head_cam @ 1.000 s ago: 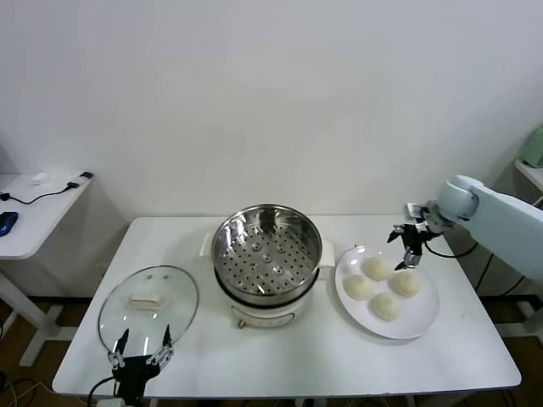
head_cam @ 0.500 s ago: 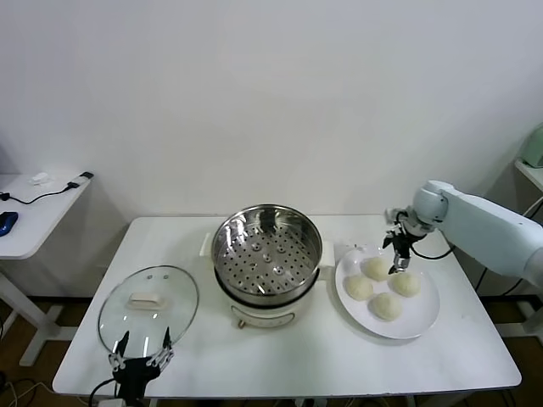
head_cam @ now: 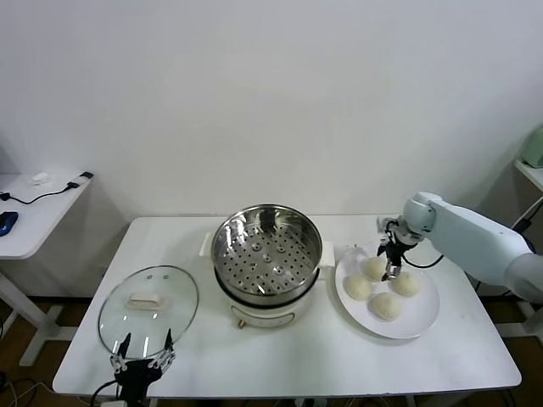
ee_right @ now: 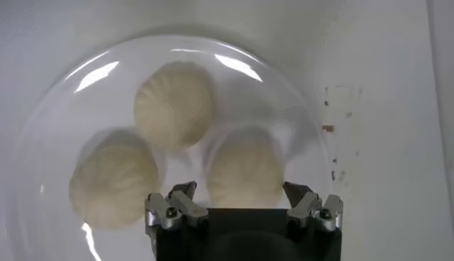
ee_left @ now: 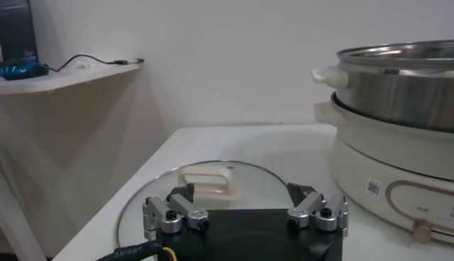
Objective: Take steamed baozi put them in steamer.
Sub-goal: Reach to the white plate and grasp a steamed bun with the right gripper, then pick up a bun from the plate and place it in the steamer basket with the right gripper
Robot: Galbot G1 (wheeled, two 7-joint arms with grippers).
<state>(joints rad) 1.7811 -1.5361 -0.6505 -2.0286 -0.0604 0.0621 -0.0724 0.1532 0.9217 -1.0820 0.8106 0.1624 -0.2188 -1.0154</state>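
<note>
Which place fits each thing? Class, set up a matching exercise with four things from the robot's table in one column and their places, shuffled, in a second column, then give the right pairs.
Things:
1. steamed baozi
2. steamer
3. glass lid
4. right pincer

Places:
A. flat on the table, on the robot's left side
B. low over the plate, among the buns
C. mid-table, open, tray empty
D. grouped on the white plate, on the robot's right side

Pairs: 1-D, 2-C, 3-A, 4-B
</note>
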